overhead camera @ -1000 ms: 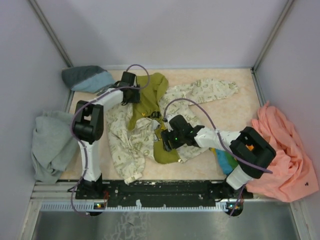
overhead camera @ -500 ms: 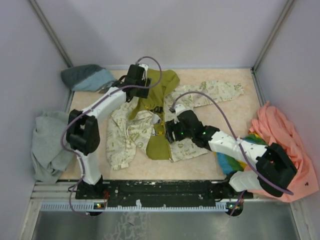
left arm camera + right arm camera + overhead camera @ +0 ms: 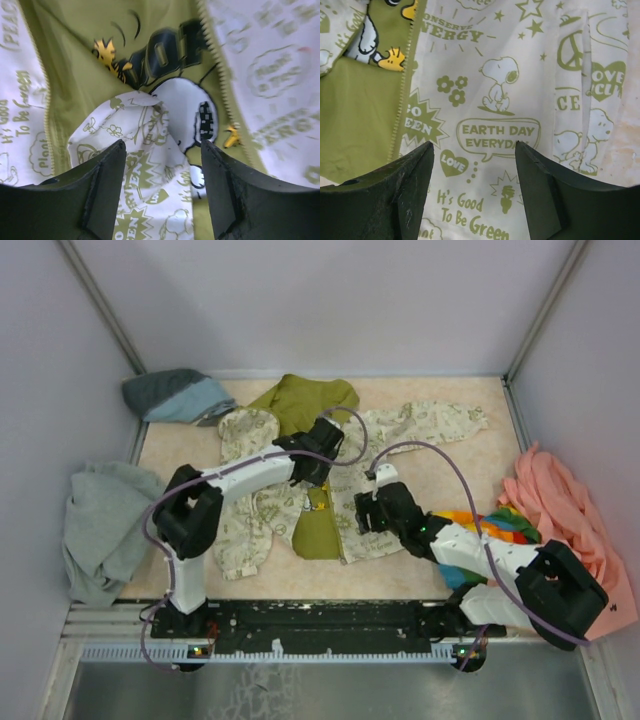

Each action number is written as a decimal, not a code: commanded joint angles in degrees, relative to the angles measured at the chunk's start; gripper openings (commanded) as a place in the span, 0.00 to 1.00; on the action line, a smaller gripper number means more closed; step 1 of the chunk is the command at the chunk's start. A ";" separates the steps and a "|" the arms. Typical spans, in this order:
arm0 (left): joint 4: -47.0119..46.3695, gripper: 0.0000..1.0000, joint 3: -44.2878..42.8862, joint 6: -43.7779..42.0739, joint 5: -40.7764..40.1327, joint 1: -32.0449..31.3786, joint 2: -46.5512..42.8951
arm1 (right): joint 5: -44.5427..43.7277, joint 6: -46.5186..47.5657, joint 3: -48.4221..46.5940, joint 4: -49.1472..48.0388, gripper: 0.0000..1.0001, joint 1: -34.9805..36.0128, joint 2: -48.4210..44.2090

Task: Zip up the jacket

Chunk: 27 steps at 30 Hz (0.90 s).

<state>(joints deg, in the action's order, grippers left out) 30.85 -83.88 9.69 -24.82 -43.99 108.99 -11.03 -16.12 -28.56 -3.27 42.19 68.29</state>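
Beige tabletop [image 3: 455, 465] bears the unzipped cream fabric jacket with olive print [image 3: 250, 525]; my left gripper [image 3: 162, 150] and right gripper [image 3: 475, 150] hover over it, jaws spread wide.

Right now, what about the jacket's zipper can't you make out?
- Top view: the left arm crosses the jacket's open front; detail too small.
- Right wrist view: zipper teeth run behind a finger of the right tool; bottom end hidden.
- Left wrist view: a printed fold covers the lower lining.
- Slider: seen in no view.
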 commanded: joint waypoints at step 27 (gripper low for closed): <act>8.83 0.41 20.15 -5.67 44.79 -8.36 -27.26 | -3.52 -0.76 3.36 -9.07 0.67 -1.05 -5.38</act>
<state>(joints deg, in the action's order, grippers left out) 38.37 -71.13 1.26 3.92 -52.45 78.72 -15.57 -16.29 -25.80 -7.81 41.80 65.67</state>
